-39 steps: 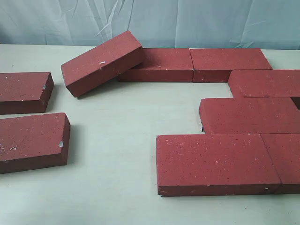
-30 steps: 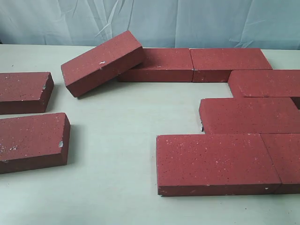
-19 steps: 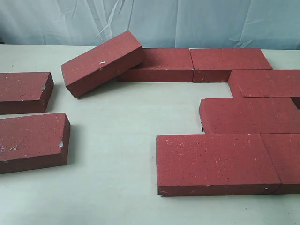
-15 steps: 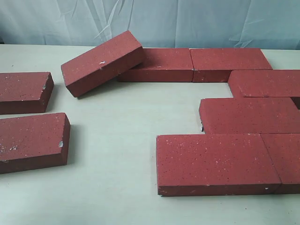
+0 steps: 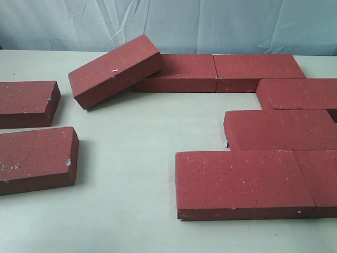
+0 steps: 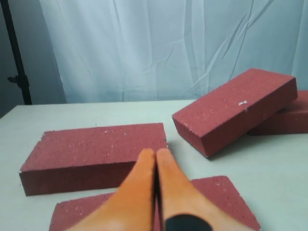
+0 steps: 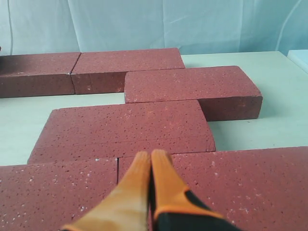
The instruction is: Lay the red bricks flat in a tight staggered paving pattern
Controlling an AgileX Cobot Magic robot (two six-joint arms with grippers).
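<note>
- Dark red, white-speckled red bricks [image 5: 242, 182] on a pale table [image 5: 131, 158], nine in the exterior view, with a pale blue cloth backdrop [image 5: 210, 26] at twelve o'clock.
- From one to five o'clock, a paved group lying flat: back pair [image 5: 218, 71] end to end with a closed seam, then third-row brick [image 5: 297, 94] and fourth-row brick [image 5: 279, 129], each offset from the row behind and touching it.
- At five o'clock, front pair [image 5: 295, 182] end to end, with its right-hand brick cut off by the frame edge.
- At eleven o'clock, a tilted brick [image 5: 115, 70], one end propped on the left end of the back pair, the other end down on the table.
- At nine and eight o'clock, two loose bricks [image 5: 27, 103] flat, well apart from the paved group, each with a chipped corner.
- Left gripper [image 6: 155, 153]: orange fingers pressed together, gripping nothing, above the nearer loose brick; touching nothing.
- Right gripper [image 7: 150, 155]: orange fingers likewise together, empty, above the front pair beside its seam.
</note>
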